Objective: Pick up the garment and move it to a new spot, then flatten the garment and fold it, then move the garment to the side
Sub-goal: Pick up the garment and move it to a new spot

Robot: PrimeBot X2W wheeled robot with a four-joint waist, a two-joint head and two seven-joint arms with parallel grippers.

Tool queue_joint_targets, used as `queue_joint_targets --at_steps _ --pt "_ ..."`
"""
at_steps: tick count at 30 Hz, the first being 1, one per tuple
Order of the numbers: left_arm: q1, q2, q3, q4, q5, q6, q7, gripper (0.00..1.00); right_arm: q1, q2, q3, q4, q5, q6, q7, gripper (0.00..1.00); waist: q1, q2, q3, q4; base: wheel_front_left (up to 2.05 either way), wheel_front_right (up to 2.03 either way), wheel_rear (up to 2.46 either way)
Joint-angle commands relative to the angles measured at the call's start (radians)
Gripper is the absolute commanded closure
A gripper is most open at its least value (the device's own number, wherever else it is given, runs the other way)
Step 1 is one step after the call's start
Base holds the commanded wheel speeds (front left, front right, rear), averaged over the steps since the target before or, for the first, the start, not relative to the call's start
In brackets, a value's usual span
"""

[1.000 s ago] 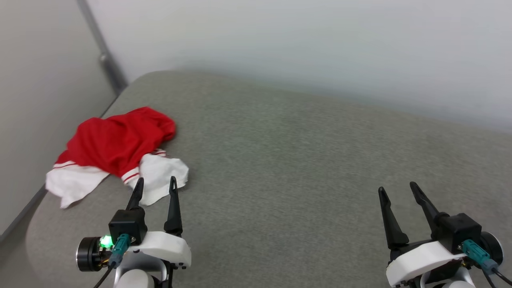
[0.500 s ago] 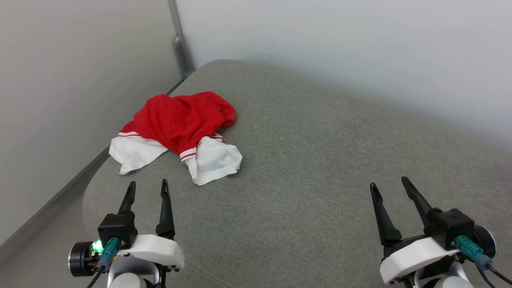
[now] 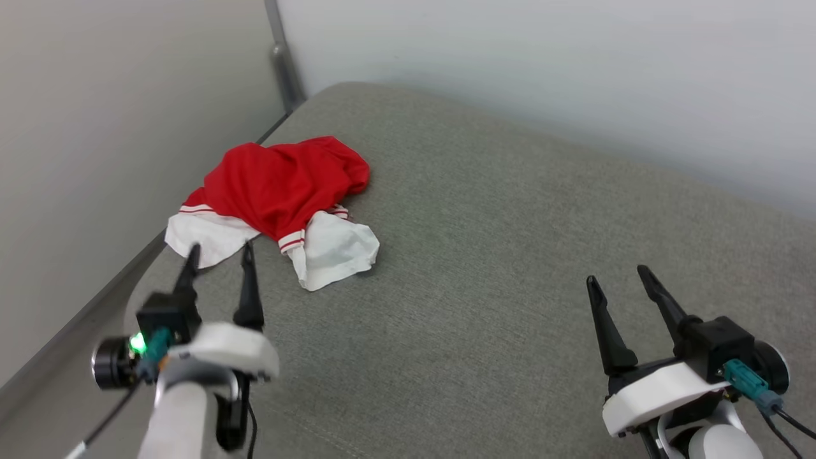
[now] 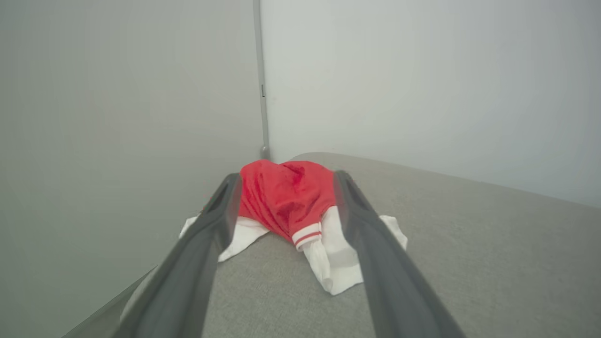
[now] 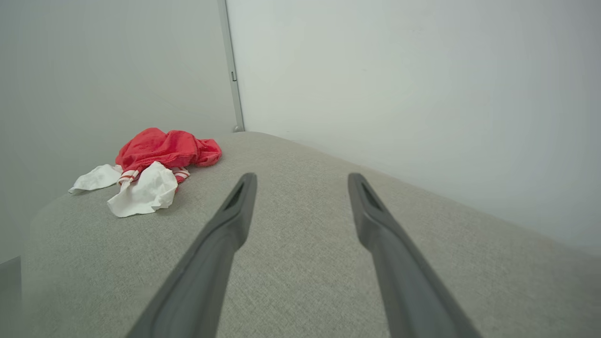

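Where one gray table top meets the wall (image 3: 510,64), one red garment (image 3: 280,185) with two white sleeve ends is seen crumpled at its far left. Two grippers are counted: the left gripper (image 3: 220,248) is held just before the garment, the right gripper (image 3: 615,273) well apart, both jaws spread, nothing gripped.

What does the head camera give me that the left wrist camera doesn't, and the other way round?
Head view: both open grippers, the left gripper near the garment, the right gripper off over the gray table top, and a green light on the left wrist. Left wrist view: a close look between its fingers at the striped cuff. Shared: the crumpled red garment on the table.
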Motion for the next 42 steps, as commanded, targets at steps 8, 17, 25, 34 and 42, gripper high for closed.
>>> queue_joint_targets --at_steps 8,17,25,34,42 --pt "-0.319 0.088 0.042 0.166 -0.088 -0.070 0.164 0.00 -0.088 -0.003 0.015 -0.033 -0.042 -0.001 0.024 0.00 0.0000 0.0000 0.139 -0.117 0.00 0.00 0.00" --pt "-0.601 0.281 -0.008 0.331 -0.281 -0.119 0.630 0.00 -0.204 -0.042 0.023 -0.092 -0.060 -0.001 0.047 0.00 0.0000 0.0000 0.369 -0.249 0.00 0.00 0.00" --pt "-0.582 0.429 -0.064 0.421 -0.486 -0.119 0.897 0.00 -0.248 -0.043 0.026 -0.090 -0.052 -0.001 0.029 0.00 0.0000 0.0000 0.458 -0.319 0.00 0.00 0.00" --pt "-0.529 0.434 -0.048 0.551 -0.533 -0.107 0.923 0.85 -0.267 -0.039 0.026 -0.078 -0.047 -0.001 0.016 0.00 0.0000 0.0000 0.478 -0.340 0.00 0.00 0.00" --pt "-0.592 0.475 -0.057 0.535 -0.476 -0.083 0.752 1.00 -0.252 -0.033 0.027 -0.057 -0.044 -0.001 0.010 0.00 0.0000 0.0000 0.419 -0.320 0.00 0.00 0.00"
